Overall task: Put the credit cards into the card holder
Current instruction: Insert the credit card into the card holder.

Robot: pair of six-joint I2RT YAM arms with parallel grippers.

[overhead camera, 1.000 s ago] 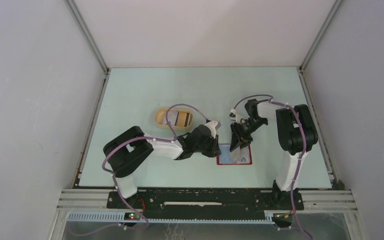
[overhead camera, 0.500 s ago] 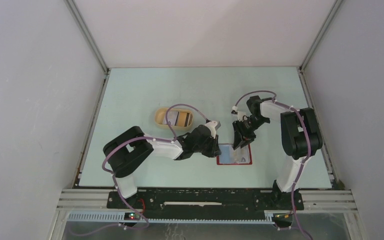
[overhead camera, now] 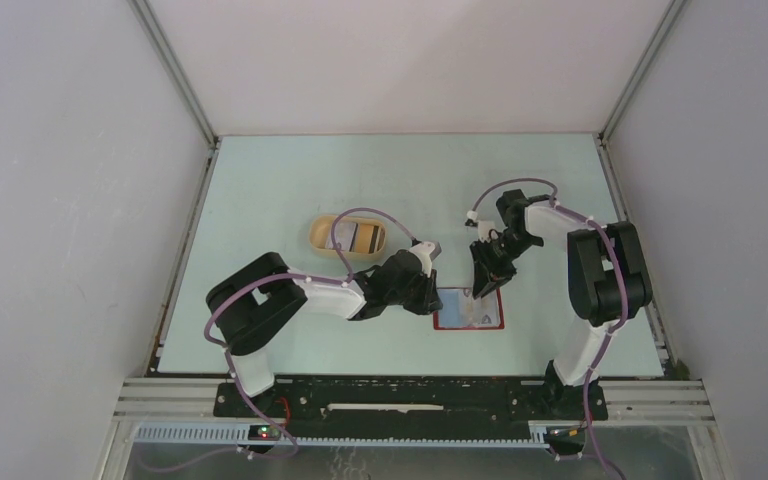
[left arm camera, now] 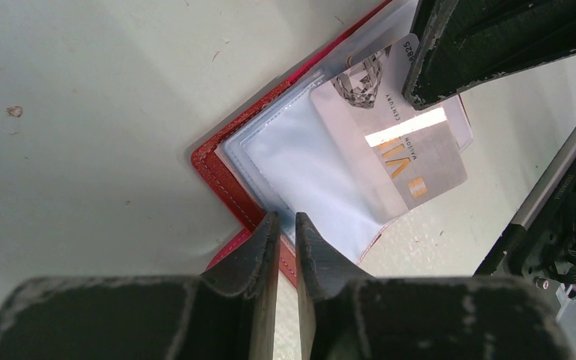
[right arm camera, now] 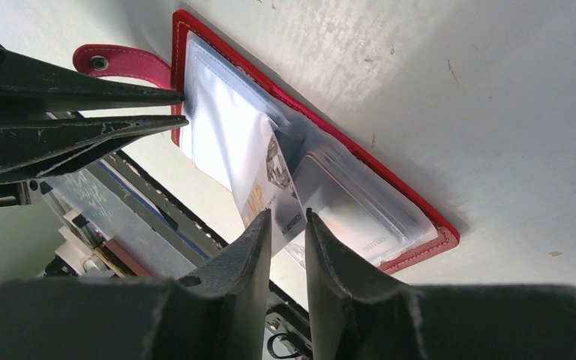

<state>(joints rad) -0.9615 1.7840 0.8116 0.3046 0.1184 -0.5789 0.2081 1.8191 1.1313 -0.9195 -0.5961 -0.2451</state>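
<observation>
Red stitched holder (left arm camera: 225,182) with glossy clear sleeves (left arm camera: 307,169), its edge pinched by the left gripper (left arm camera: 286,222); right gripper (right arm camera: 286,219) is closing on a silver "VIP" card (right arm camera: 273,174).

Place: we logged this as a robotics lab test cell.
Enclosure: we found plain white panels (overhead camera: 70,200) on three sides, joined by aluminium posts (overhead camera: 173,70).
Bench: we noted a pale table (overhead camera: 280,180) edged by a metal rail (overhead camera: 410,398).
Equipment: we counted a left arm (overhead camera: 290,295) and a right arm (overhead camera: 600,270), both looped with purple cables (overhead camera: 360,212).
</observation>
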